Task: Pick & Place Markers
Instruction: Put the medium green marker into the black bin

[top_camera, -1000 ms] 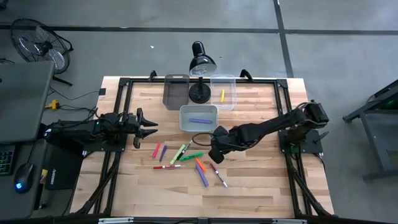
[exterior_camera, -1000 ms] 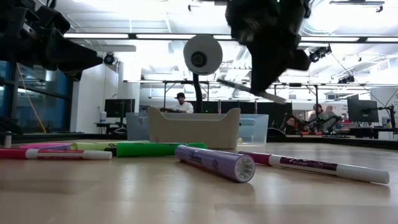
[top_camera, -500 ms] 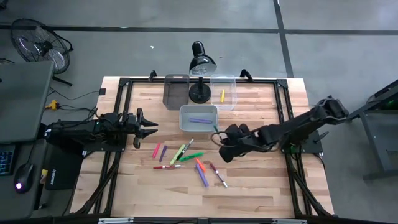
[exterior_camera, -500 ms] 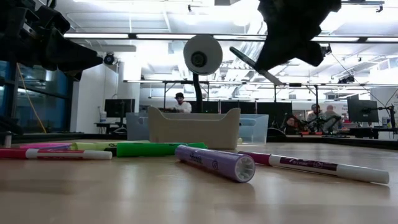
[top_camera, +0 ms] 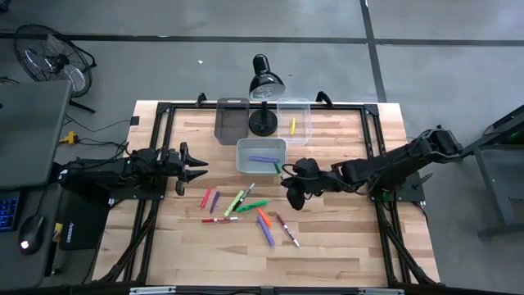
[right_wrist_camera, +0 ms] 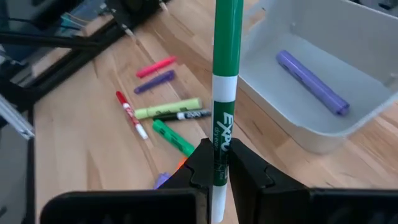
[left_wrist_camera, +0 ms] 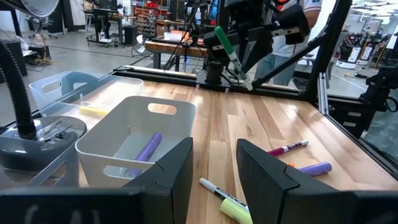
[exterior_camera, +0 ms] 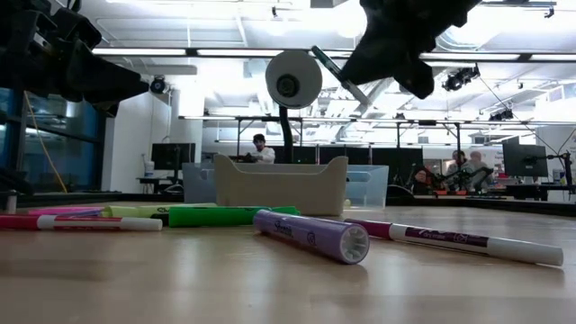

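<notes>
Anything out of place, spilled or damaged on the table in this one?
Nothing stands out. The loose markers lie scattered on the wood, unsorted rather than spilled. The white bin holds one purple marker. The right gripper grips a green marker beside that bin. The left gripper waits at the table's left side.

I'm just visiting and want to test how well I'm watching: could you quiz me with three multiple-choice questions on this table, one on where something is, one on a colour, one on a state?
1. Where does the purple marker in a bin lie?
A. white bin
B. dark bin
C. on the lamp base

2. What colour is the marker that the right gripper holds?
A. orange
B. green and white
C. pink

3. How does the held marker stand?
A. flat on the wood
B. dropped in a bin
C. lifted off the table

Answers: 1 A, it lies on the white bin's floor. 2 B, green cap over white barrel. 3 C, it hangs in the air in the low view.
</notes>
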